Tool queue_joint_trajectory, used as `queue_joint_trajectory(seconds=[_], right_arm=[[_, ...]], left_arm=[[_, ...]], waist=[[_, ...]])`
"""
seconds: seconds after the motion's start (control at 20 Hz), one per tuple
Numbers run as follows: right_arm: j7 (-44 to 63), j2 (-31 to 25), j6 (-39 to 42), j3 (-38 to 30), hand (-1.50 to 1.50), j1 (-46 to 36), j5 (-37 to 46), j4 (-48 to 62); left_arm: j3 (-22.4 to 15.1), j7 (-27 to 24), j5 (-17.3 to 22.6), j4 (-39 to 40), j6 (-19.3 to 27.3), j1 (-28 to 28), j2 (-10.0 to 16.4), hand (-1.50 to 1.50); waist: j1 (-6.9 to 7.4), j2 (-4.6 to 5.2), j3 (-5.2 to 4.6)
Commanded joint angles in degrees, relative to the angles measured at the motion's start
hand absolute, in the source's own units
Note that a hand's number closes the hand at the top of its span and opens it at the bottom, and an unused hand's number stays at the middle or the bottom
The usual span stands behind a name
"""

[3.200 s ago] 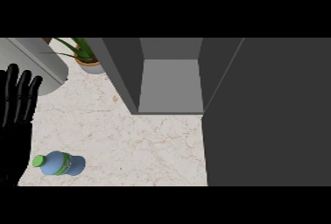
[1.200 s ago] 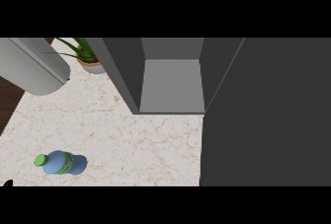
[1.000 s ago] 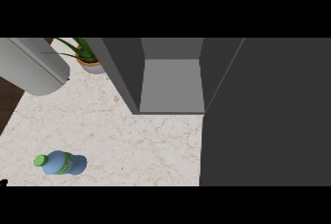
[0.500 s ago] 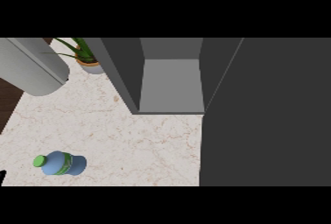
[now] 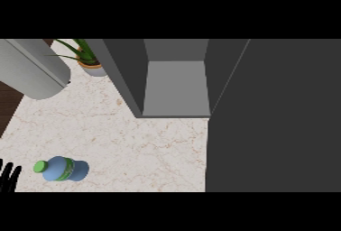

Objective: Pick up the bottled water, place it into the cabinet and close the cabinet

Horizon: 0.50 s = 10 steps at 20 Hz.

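Counter [image 5: 140, 140] left edge — bottled water [image 5: 63, 169] beside left hand [image 5: 8, 178]

Pale marble counter [image 5: 133, 149] carried a blue water bottle [image 5: 61, 169] with a green cap, near its front left. Potted plant [image 5: 90, 63] stood at back left, just beside the open grey cabinet [image 5: 177, 85] that rested on it.

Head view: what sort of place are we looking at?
Probably a kitchen counter. There is a marbled countertop with an open grey cabinet standing on it, a potted plant at the back left, and bottled water standing near the front left.
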Motion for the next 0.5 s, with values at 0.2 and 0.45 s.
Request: queue_joint_trajectory(seconds=[0.2,0.45], right_arm=[[-2.99,1.03,1.41,1.91,-1.5,3.61,1.91,0.05],[1.41,-0.73,0.89,-1.04,-1.5,-0.4,-3.42,-0.2]], left_arm=[[1.91,-5.43,-2.51,17.27,-1.65,-7.5,1.31,-1.5],[4.15,-5.9,-0.55,27.98,-3.58,-13.7,4.65,-1.5]], waist=[[-0.2,0.0,-0.02],[-0.03,0.07,-0.02]])
